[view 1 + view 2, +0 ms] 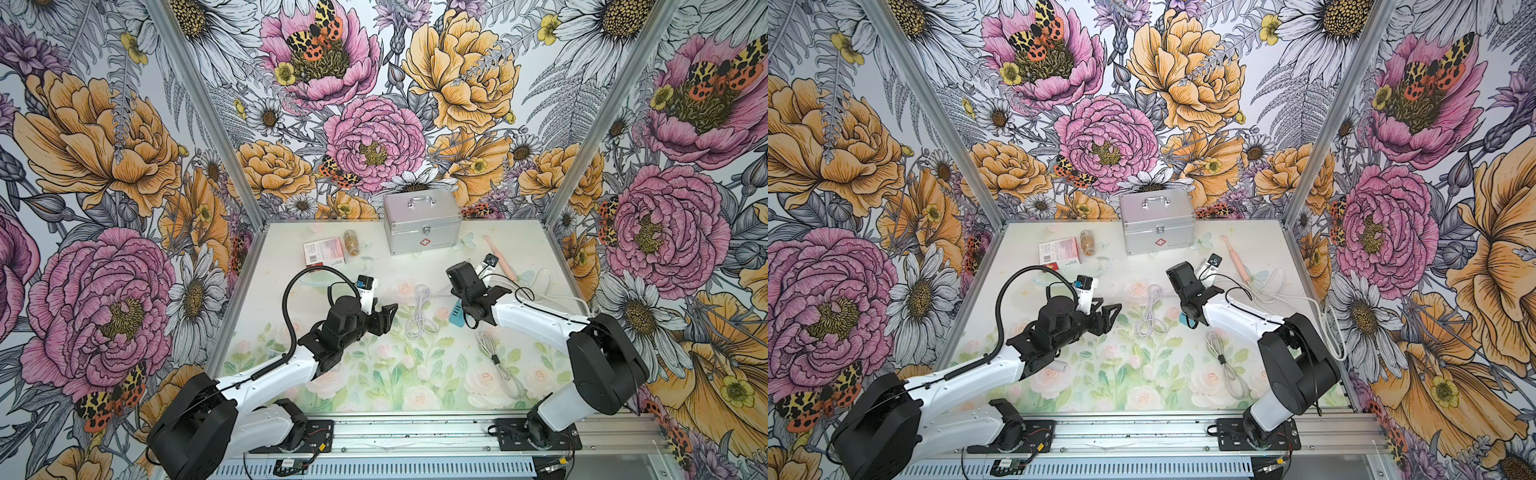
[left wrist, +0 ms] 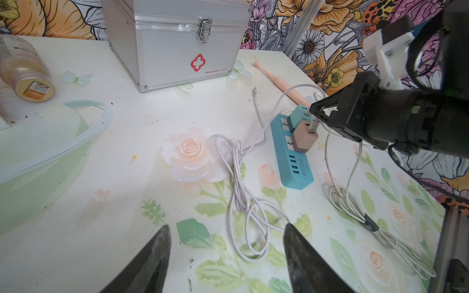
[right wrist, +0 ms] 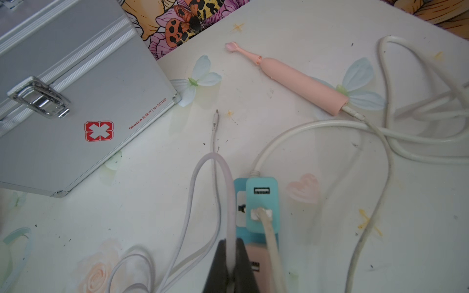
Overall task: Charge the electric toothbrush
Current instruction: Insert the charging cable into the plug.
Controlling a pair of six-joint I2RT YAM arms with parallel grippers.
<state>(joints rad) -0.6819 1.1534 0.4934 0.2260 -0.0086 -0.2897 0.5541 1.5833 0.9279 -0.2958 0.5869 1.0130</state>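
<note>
Right hand (image 3: 230,247) clamps the cable plug (image 2: 314,126) over the pink adapter (image 2: 303,139); left hand (image 2: 227,228) hangs wide open, empty. Push crooked and the plug jams!

Consists of a left arm (image 1: 270,374) and a right arm (image 1: 536,320), both clad in smooth white shells with bulky black joint housings. Carries a black ribbed hose (image 1: 320,269) on the left side. Sits on black base plates (image 1: 509,436). Bears a white camera bracket (image 2: 380,48) fixed with screws (image 2: 388,53). Ends in black tapered fingers (image 2: 152,261), scuffed grey.
</note>
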